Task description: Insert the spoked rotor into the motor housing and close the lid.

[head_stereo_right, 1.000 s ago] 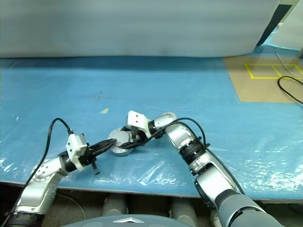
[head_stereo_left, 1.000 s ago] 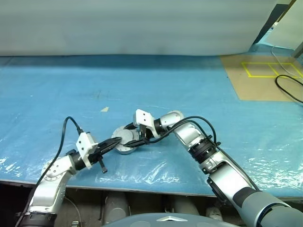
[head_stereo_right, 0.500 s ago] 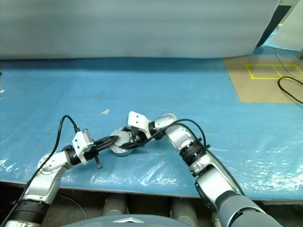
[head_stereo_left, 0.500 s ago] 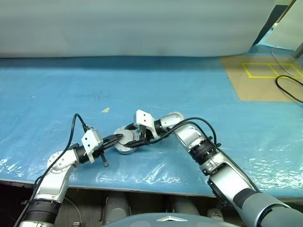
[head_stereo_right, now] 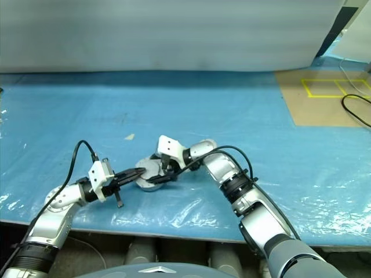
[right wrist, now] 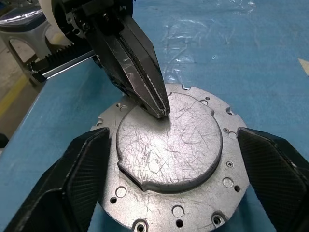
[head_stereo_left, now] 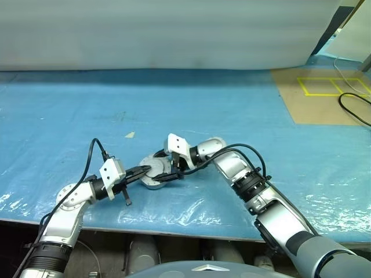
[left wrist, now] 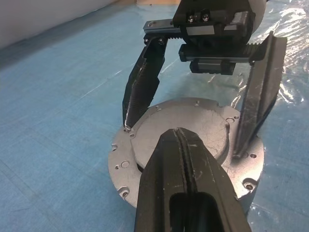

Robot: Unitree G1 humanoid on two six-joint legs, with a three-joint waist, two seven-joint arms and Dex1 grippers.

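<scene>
Left gripper (head_stereo_left: 146, 169), clenched empty, is pressing the lid (head_stereo_left: 156, 168) from 9 o'clock. Right gripper (right wrist: 166, 186), spread, is straddling the closed motor housing (right wrist: 212, 205) on the table (right wrist: 251, 58); off-centre pushing risks popping the lid.

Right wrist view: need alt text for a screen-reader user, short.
A round grey lid, scratched, lies closed on the flanged motor housing on blue sheeting. The shut left gripper presses its tip on the lid, while the right gripper stands open with one black finger either side of the housing.
</scene>
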